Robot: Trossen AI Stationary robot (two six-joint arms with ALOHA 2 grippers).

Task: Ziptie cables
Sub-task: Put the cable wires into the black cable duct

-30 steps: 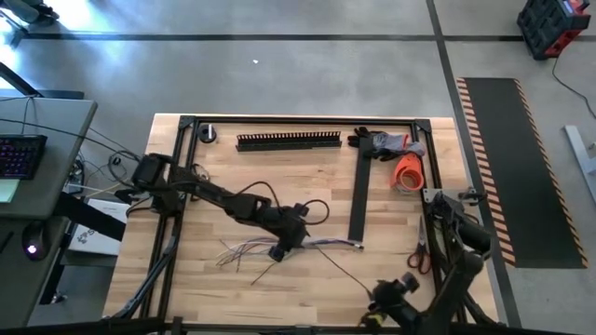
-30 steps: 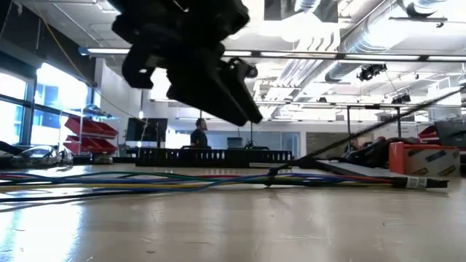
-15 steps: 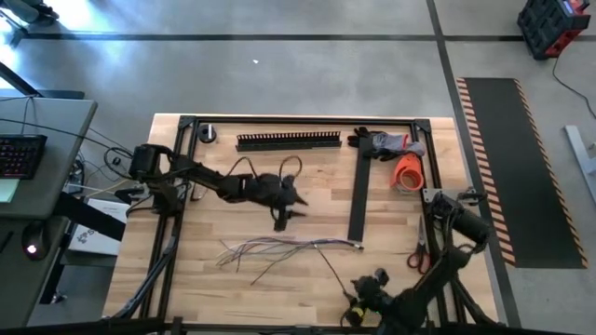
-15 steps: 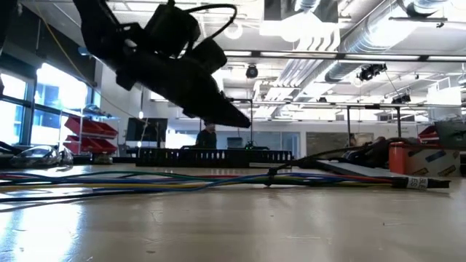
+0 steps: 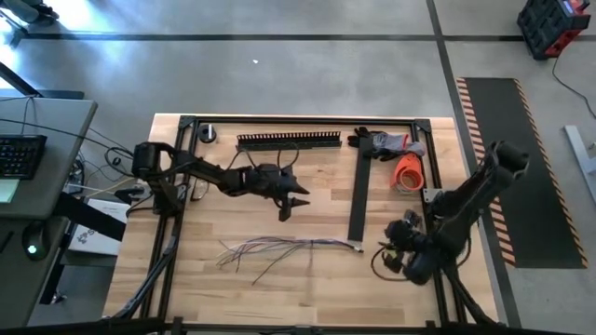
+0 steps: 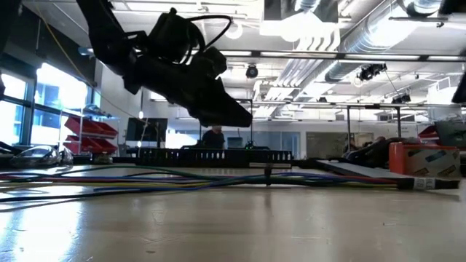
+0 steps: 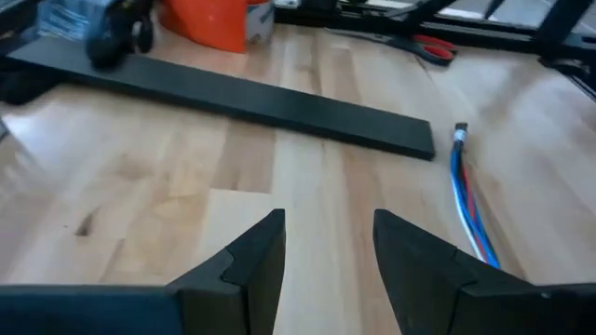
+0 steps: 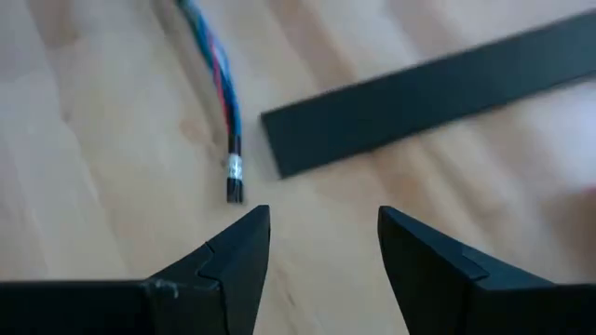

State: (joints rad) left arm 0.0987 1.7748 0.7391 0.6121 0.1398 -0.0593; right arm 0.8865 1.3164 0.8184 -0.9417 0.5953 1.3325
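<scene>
The cables (image 5: 279,247) lie flat on the table as a loose bundle of thin wires, frayed at the left. Their bound right end (image 8: 233,182) lies in front of my right gripper. In the low view the cables (image 6: 182,177) run across the tabletop. My left gripper (image 5: 291,207) hovers open above the table, on the far side of the cables; its fingers (image 7: 326,244) point toward the flat black strip (image 7: 233,93). My right gripper (image 5: 386,258) is open too, just right of the cables' right end (image 5: 358,246), fingers (image 8: 321,247) apart.
The flat black cover strip (image 5: 357,200) lies right of centre, running from far to near. A slotted black duct (image 5: 289,140) lies along the far edge. Gloves (image 5: 386,142) and an orange roll (image 5: 408,173) sit at the far right. Scissors (image 7: 433,46) lie at the right edge.
My left gripper has pulled back from just above the cables toward the far edge and risen. My right arm has swung up from the near edge toward the right side, and its gripper now faces the cables' right end. The cables have stayed where they were.
</scene>
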